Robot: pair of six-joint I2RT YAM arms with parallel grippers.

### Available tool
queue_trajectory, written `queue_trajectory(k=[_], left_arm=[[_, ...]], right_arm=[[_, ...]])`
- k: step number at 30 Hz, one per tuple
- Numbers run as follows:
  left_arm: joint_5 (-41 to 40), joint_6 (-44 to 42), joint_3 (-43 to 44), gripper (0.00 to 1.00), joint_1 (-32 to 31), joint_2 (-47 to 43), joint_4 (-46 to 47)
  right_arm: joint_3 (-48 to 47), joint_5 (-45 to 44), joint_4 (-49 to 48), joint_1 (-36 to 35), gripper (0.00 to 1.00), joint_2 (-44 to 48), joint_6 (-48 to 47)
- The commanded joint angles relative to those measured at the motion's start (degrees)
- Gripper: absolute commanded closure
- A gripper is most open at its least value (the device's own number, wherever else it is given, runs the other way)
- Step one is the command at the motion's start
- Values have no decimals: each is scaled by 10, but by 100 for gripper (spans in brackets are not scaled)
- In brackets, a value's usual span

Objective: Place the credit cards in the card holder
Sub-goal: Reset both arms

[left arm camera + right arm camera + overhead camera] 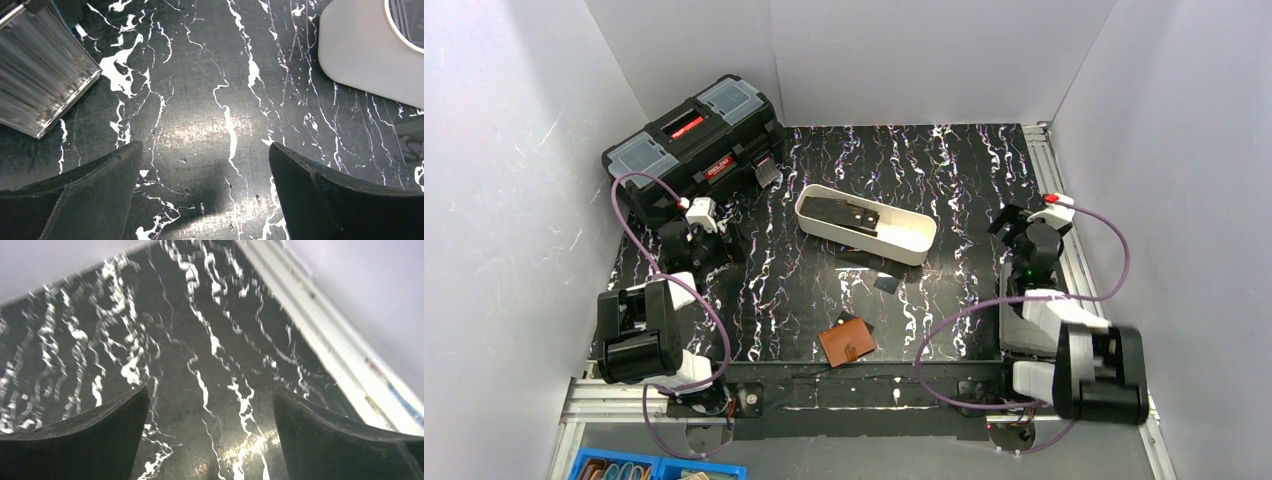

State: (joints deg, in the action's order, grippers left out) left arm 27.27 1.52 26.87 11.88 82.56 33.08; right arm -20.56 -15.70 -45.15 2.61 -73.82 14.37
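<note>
The brown card holder lies on the black marbled table near the front middle, with a dark card edge showing at its far side. Dark credit cards lie in the white oblong tray, and two more lie loose on the table just in front of it. My left gripper is open and empty, low over bare table left of the tray. My right gripper is open and empty over bare table at the right, far from the cards. Neither wrist view shows the card holder.
A big black toolbox stands at the back left; its metal latch is close to my left gripper. An aluminium rail runs along the table's right edge. White walls enclose the table. A blue bin sits below the front edge.
</note>
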Motion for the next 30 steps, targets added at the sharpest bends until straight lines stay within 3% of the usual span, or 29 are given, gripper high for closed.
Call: queue_trajectory(k=[1, 3, 8, 11, 13, 15, 17, 19, 20, 21, 24, 30], left_arm=[[-42, -1, 6, 2, -5, -10, 17], [-61, -2, 20, 2, -13, -1, -1], [-163, 2, 22, 2, -47, -3, -11], [-183, 28, -6, 2, -48, -16, 40], [-165, 27, -39, 2, -51, 9, 133], [-194, -2, -30, 2, -81, 7, 106], [-193, -9, -58, 2, -87, 11, 161], [-168, -12, -135, 2, -87, 37, 340], [-139, -32, -151, 2, -88, 27, 352], [-114, -53, -139, 2, -91, 14, 304], [-121, -34, -102, 2, -84, 21, 246], [-127, -30, -106, 2, -84, 26, 267]], right_arm=[[-3, -28, 66, 2, 2, 142, -29], [24, -28, 61, 3, 2, 168, -45], [51, -11, 23, 2, 2, 121, -39], [47, -12, -5, 3, 2, 77, -45], [29, 11, -4, 3, 2, 49, -56], [35, 39, -34, 1, 2, 29, -69], [84, 33, -111, -14, 2, 15, -81], [140, 75, -282, -24, 2, -27, -126], [142, 82, -285, -47, 2, -22, -140], [125, 84, -228, -53, 2, -8, -142], [50, 45, -120, -34, 1, -32, -99], [58, 76, -106, -4, 2, -15, -92]])
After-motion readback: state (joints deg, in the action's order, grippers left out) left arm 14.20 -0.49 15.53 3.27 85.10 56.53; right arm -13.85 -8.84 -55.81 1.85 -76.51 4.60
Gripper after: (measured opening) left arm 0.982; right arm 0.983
